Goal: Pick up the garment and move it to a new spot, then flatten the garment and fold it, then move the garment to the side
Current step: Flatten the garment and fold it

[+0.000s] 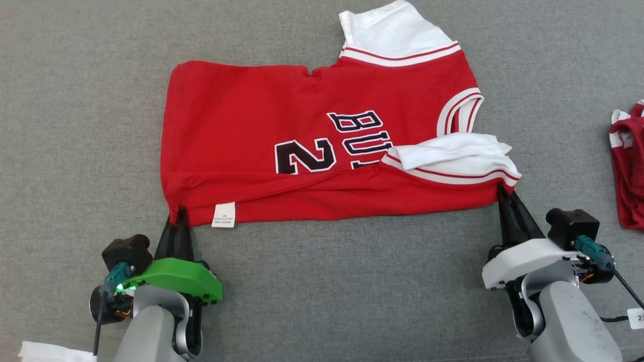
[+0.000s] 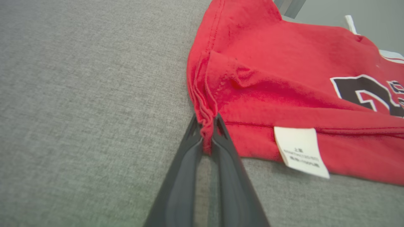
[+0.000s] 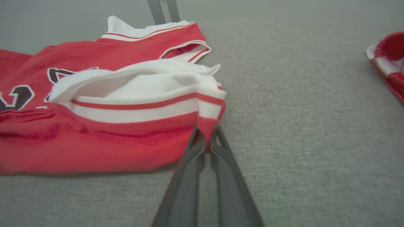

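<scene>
Altogether one red jersey, one crumpled garment

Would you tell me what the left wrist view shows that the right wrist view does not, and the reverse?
Left wrist view, not the right: the left gripper shut on the bunched hem corner of the red jersey, with the white label beside it. Right wrist view, not the left: the right gripper shut on the jersey's corner just below the white striped sleeve, and a second red garment lying apart at the right edge. Both: the jersey, its black numeral and the grey surface.
</scene>
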Robot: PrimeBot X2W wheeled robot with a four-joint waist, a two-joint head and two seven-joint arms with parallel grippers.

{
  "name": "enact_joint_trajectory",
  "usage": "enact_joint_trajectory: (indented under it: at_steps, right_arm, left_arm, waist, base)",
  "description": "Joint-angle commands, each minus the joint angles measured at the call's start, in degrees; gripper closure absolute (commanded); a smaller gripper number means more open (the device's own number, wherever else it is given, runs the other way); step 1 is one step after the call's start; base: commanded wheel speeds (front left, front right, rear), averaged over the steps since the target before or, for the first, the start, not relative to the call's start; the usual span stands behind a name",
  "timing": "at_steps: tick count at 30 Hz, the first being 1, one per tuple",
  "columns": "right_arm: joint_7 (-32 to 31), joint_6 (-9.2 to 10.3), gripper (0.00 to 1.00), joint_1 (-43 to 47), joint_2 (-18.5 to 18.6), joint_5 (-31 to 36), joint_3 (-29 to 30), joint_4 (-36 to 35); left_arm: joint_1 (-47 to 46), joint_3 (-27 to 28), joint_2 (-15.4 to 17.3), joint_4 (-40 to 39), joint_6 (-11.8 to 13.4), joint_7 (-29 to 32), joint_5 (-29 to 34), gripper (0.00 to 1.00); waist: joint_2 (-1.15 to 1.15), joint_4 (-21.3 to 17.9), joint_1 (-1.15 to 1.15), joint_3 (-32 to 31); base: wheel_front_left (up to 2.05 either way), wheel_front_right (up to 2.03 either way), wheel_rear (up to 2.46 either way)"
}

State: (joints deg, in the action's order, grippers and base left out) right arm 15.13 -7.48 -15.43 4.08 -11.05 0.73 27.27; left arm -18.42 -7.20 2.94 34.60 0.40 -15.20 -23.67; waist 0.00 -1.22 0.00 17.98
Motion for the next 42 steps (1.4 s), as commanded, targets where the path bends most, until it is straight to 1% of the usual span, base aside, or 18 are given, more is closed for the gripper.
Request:
enact_joint_trajectory:
  at_steps: [1,4,6,11,15,18,22,25,26,27,29,31,35,40,42]
  right_arm:
    - [-0.01,0.00,1.00,0.10,0.19,-0.92,0.26,-0.97]
    - [-0.01,0.00,1.00,-0.30,0.45,-1.44,0.40,-2.96]
    - [-0.01,0.00,1.00,-0.61,0.60,-1.76,0.66,-3.72]
    - [-0.01,0.00,1.00,1.11,1.06,-2.59,0.45,-4.14]
    - [-0.01,0.04,1.00,4.55,1.62,-3.41,-1.21,-4.28]
    - [-0.01,0.05,1.00,8.76,2.14,-4.85,-2.33,-4.32]
    - [-0.01,0.05,1.00,13.51,2.59,-6.03,-2.92,-4.83]
    - [-0.01,0.05,1.00,14.91,2.58,-6.32,-2.38,-4.21]
    - [-0.01,0.05,0.50,14.98,2.55,-5.87,-1.87,-3.63]
    - [-0.01,0.06,0.00,14.67,2.39,-5.36,-1.51,-3.19]
    - [-0.01,0.05,0.00,12.98,1.99,-4.53,-1.03,-3.38]
    - [-0.01,0.03,0.00,11.32,1.71,-3.82,-0.57,-3.84]
    - [-0.01,0.03,0.00,7.09,1.64,-2.48,-0.03,-5.17]
    - [-0.01,0.03,0.00,0.87,1.79,-1.20,-2.00,-5.51]
    - [-0.01,0.03,0.00,-1.72,1.79,-1.63,-2.78,-5.06]
  left_arm:
    - [0.84,0.57,0.04,-1.09,-0.30,0.13,0.37,1.00]
    - [0.71,1.95,0.10,-4.34,-0.83,0.09,0.18,1.00]
    - [0.45,2.79,0.11,-6.11,-1.15,0.08,1.16,1.00]
    - [1.99,4.20,0.12,-7.11,-1.69,0.09,0.88,1.00]
    - [5.22,4.79,0.14,-5.67,-1.14,0.09,0.42,1.00]
    - [9.21,4.33,0.14,-4.22,-0.13,0.09,-0.32,1.00]
    - [14.53,2.69,0.18,-3.42,0.87,0.09,-1.82,1.00]
    - [16.01,1.16,0.20,-3.16,1.43,0.08,-2.51,1.00]
    - [15.93,0.85,0.20,-3.40,1.86,0.09,-2.57,0.68]
    - [15.59,0.44,0.18,-3.60,1.58,0.09,-2.72,0.00]
    - [13.85,-0.19,0.15,-4.55,1.05,0.09,-0.69,0.00]
    - [12.02,0.54,0.19,-5.11,1.20,0.08,-0.75,0.00]
    - [6.35,1.48,0.12,-4.53,1.58,0.09,2.36,0.00]
    - [-2.44,3.14,0.50,0.40,0.47,0.09,4.08,0.00]
    - [-5.73,3.69,1.26,2.98,-0.12,0.09,4.59,0.00]
  waist:
    - [0.00,-0.13,0.00,-0.76]
    - [0.00,-0.28,0.00,-2.31]
    - [0.00,-0.40,0.00,-3.77]
    - [0.00,-0.67,0.00,-8.71]
    - [0.00,-1.08,0.00,-12.38]
    - [0.00,-0.93,0.00,-14.56]
    - [0.00,-0.60,0.00,-15.14]
    - [0.00,-0.26,0.00,-14.03]
    - [0.00,-0.06,0.00,-13.52]
    - [0.00,0.08,0.00,-12.95]
    - [0.00,0.23,0.00,-11.63]
    - [0.00,0.24,0.00,-10.00]
    - [0.00,0.21,0.00,-6.70]
    - [0.00,-0.58,0.00,-3.02]
    - [0.00,-1.14,0.00,-1.33]
  base:
    - [0.00,0.00,0.00]
    - [0.00,0.00,0.00]
    - [0.00,0.00,0.00]
    - [0.00,0.00,0.00]
    - [0.00,0.00,0.00]
    - [0.00,0.00,0.00]
    - [0.00,0.00,0.00]
    - [0.00,0.00,0.00]
    - [0.00,0.00,0.00]
    - [0.00,0.00,0.00]
    - [0.00,0.00,0.00]
    - [0.00,0.00,0.00]
    - [0.00,0.00,0.00]
    - [0.00,0.00,0.00]
    - [0.00,0.00,0.00]
